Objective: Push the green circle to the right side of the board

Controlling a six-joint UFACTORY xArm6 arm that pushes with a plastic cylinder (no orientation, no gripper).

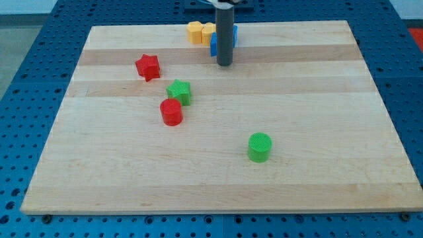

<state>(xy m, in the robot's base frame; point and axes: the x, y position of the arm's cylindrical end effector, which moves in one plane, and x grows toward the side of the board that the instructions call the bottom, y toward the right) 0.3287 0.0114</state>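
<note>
The green circle (259, 147) stands on the wooden board (317, 119), a little right of centre and towards the view's bottom. My tip (225, 63) rests on the board near the view's top, well above and slightly left of the green circle. The rod stands just in front of a blue block (214, 45), which it partly hides.
A red star (148, 67) lies at upper left. A green star (179, 92) and a red cylinder (171, 112) sit close together left of centre. Two yellow blocks (200, 32) sit at the top edge beside the blue block.
</note>
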